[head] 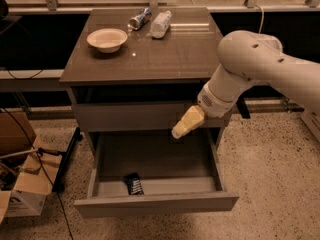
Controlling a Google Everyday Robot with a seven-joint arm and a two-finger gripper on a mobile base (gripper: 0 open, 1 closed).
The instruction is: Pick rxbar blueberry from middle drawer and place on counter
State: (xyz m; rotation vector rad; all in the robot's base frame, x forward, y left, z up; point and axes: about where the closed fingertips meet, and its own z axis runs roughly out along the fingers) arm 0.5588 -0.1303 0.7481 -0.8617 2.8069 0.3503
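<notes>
1. The rxbar blueberry (133, 183) is a small flat rectangular bar in a dark, near-black wrapper with pale marks on it. The lettering is too small to read.
2. It lies flat on the floor of the open middle drawer (155, 203), at about 7 o'clock of the drawer's interior. It sits close to the inside of the front panel, with its long side running roughly front to back.
3. The drawer is wide and shallow, with matte grey sides and floor and a plain, handleless front panel. It is pulled well out from the cabinet.
4. The gripper (180, 128) is a cream-yellow, wedge-shaped tip on a smooth white rounded arm (250, 59). It hangs above the drawer's back at about 1 o'clock from the bar, well apart from it, and points down toward 7 o'clock. It overlaps the closed grey drawer front (130, 116) above the open drawer. Whether it is released or clenched cannot be told.
5. The counter (170, 49) is a glossy grey-brown square slab with soft reflections.
6. At 10 o'clock on the counter stands a shallow, pale, round bowl (107, 38).
7. Near 12 o'clock lie a silver-blue can (139, 19) on its side and, just beside it, a clear plastic bottle (160, 24), also on its side.
8. The floor (270, 184) is speckled terrazzo. An open cardboard box (25, 194) sits at 8 o'clock of the cabinet.
</notes>
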